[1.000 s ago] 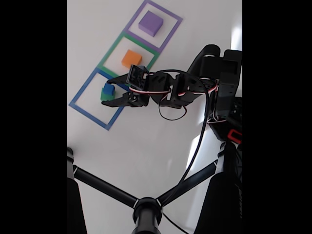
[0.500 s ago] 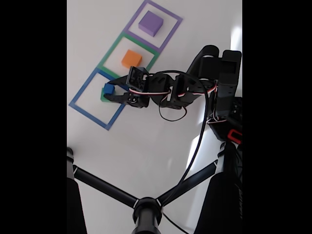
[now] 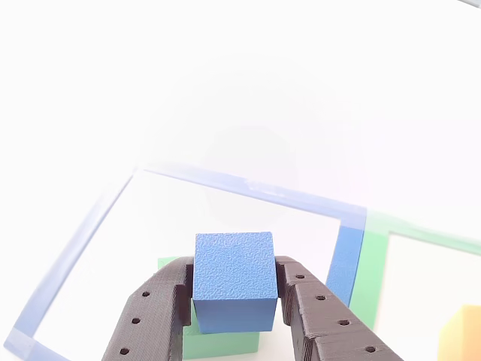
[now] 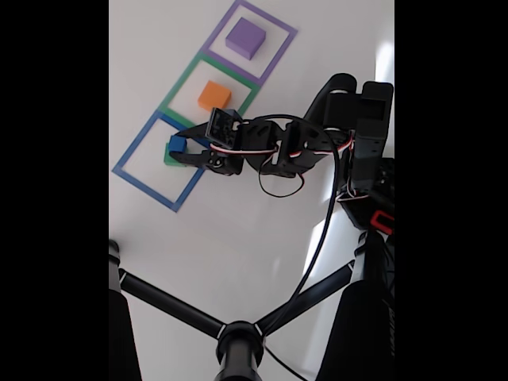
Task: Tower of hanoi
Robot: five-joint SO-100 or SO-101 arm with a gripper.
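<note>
Blue cube (image 3: 234,280), the smallest of the four blocks on view, is clamped between the two dark printed fingers (image 3: 161,312) of the hand (image 4: 181,151), one finger pressed flat against each side face; the other view shows no gap on either side. It sits over the green block (image 3: 224,343), of which a light green edge shows beneath and behind it, but whether the cube rests on that block or is raised just clear cannot be told from either picture. Both lie inside the blue taped square (image 4: 158,161) at the near end of the row in the fixed view. The orange block (image 4: 214,95) stands alone in the green taped square (image 4: 209,93) next along, and the purple block (image 4: 244,38) stands alone in the purple taped square (image 4: 249,40) at the far end. Assessment: the puzzle is at a middle stage. The pieces are spread over all three squares, with no full stack assembled anywhere. The step in hand appears to be a transfer of the blue cube off the green block. Remaining work, as judged, is to gather all four blocks in size order into one square. The white surface (image 4: 238,238) around the squares carries only the arm and a black stand (image 4: 238,337).
</note>
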